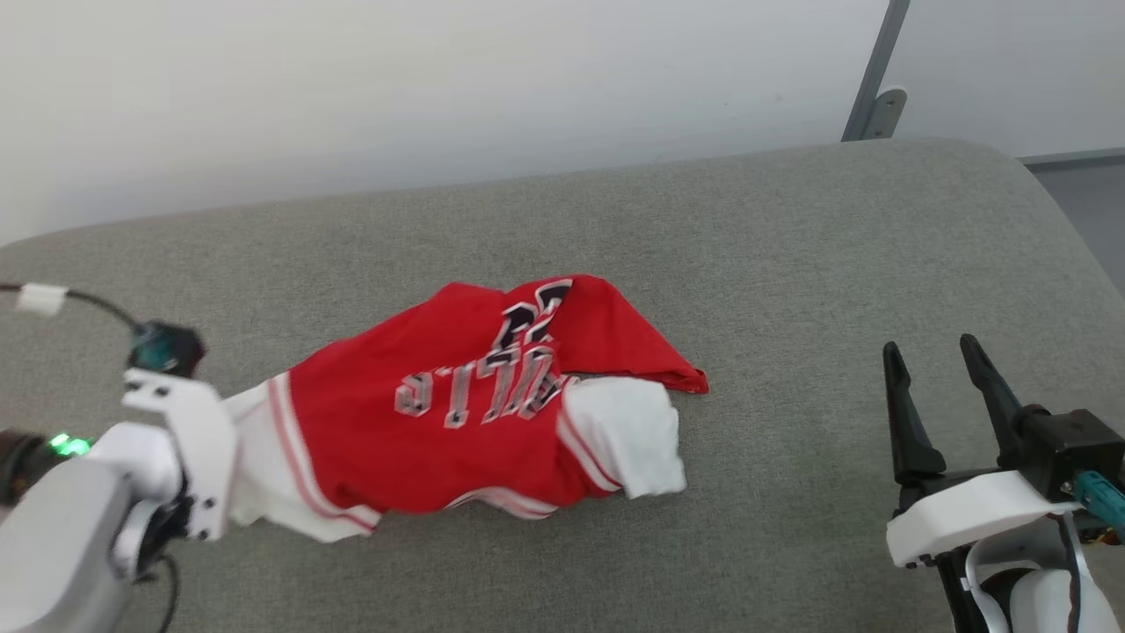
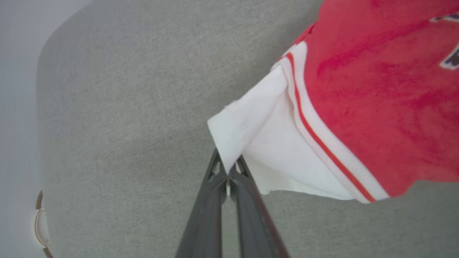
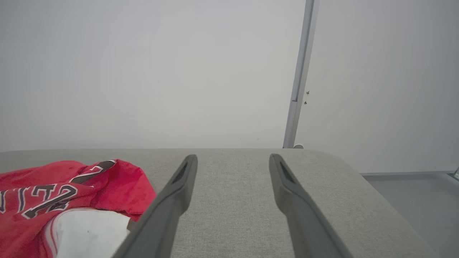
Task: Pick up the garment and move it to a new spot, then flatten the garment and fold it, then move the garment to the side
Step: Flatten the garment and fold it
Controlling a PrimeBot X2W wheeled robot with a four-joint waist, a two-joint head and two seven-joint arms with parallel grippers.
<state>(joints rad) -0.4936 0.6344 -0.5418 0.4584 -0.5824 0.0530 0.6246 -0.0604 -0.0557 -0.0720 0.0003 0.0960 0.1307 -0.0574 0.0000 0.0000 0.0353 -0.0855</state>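
The red garment [image 1: 457, 413] lies crumpled in the middle of the grey padded surface [image 1: 791, 264], its black lettering upside down and white lining turned out at both lower ends. My left gripper [image 2: 227, 172] is shut on the white lining corner [image 2: 233, 136] at the garment's [image 2: 376, 89] left end; in the head view its white wrist [image 1: 189, 440] covers the fingers. My right gripper [image 1: 933, 352] stands open at the lower right, well clear of the garment [image 3: 43, 200], with nothing between its fingers [image 3: 183, 179].
A pale wall rises behind the padded surface, with a grey metal post [image 1: 874, 79] at the back right. Bare grey surface [image 3: 233, 200] spreads right of the garment. A strip of grey floor [image 1: 1085, 211] shows past the right edge.
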